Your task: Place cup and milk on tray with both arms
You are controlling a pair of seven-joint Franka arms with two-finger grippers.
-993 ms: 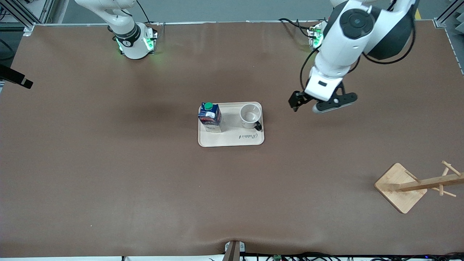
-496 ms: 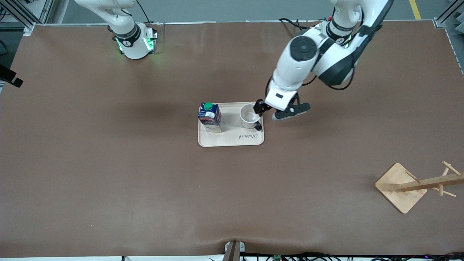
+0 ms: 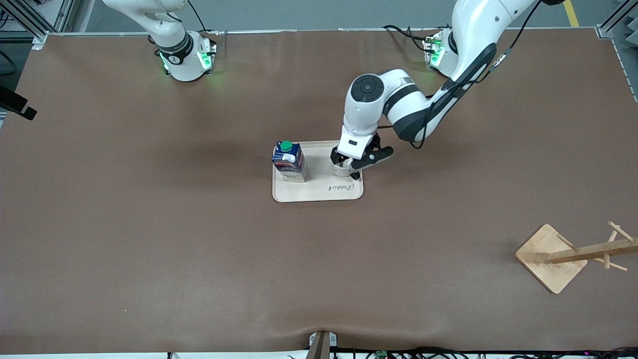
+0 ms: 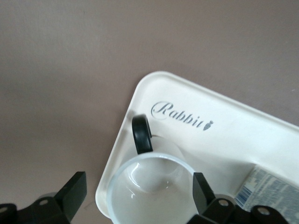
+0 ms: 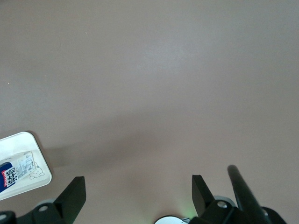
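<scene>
Wooden rack (image 3: 568, 257), nearest the front camera, stands upright on your brown tabletop (image 3: 149, 239) toward the left arm's end, well apart from everything else. Farther from the camera, near the middle, you have the tray (image 3: 319, 192) with its "Rabbit" script along the edge nearest the camera. On it the milk (image 3: 288, 161) stands upright at the end toward the right arm, and the cup (image 3: 342, 170) stands upright at the end toward the left arm, its black handle (image 4: 141, 134) pointing toward the script. Your left gripper (image 3: 355, 162) is directly over the cup with its fingers (image 4: 202, 191) spread wide, one on each side of the rim; they hold nothing, and you cannot tell whether they touch the cup. Your right gripper (image 5: 138, 196) waits over bare tabletop at the right arm's end, fingers (image 5: 74, 196) wide apart and empty, with only a corner of the tray in its wrist view.
</scene>
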